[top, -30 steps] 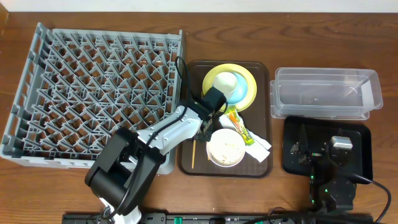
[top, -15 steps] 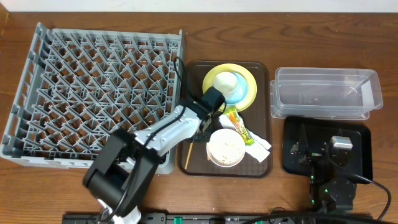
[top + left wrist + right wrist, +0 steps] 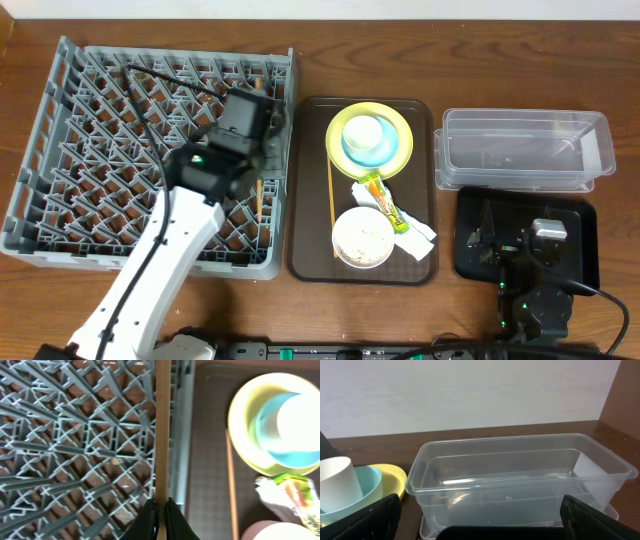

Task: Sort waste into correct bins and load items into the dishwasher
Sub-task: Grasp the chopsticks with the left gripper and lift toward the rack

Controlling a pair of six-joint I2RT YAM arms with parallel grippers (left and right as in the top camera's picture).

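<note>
My left gripper (image 3: 250, 152) (image 3: 161, 516) is shut on one wooden chopstick (image 3: 257, 195) (image 3: 163, 435) and holds it over the right edge of the grey dish rack (image 3: 90, 150) (image 3: 75, 435). The second chopstick (image 3: 331, 190) (image 3: 231, 485) lies on the brown serving tray (image 3: 310, 255). The yellow-green plate (image 3: 398, 125) (image 3: 242, 407) carries the light blue bowl (image 3: 380, 150) and the white cup (image 3: 362, 130). The white bowl of rice scraps (image 3: 362, 238), the wrapper (image 3: 385, 200) and the napkin (image 3: 418, 238) lie below the plate. My right gripper (image 3: 505, 235) (image 3: 485, 522) is open and empty over the black tray (image 3: 585, 215), facing the clear tub (image 3: 520, 150) (image 3: 520, 480).
The serving tray stands between the rack and the two bins. The clear tub holds nothing visible. The right arm's body covers much of the black tray. The rack's right wall (image 3: 185, 435) stands close beside the serving tray's left rim.
My left arm has lifted one chopstick off the serving tray and swung up and left over the rack. The other chopstick now lies exposed on the tray. The right arm is still.
</note>
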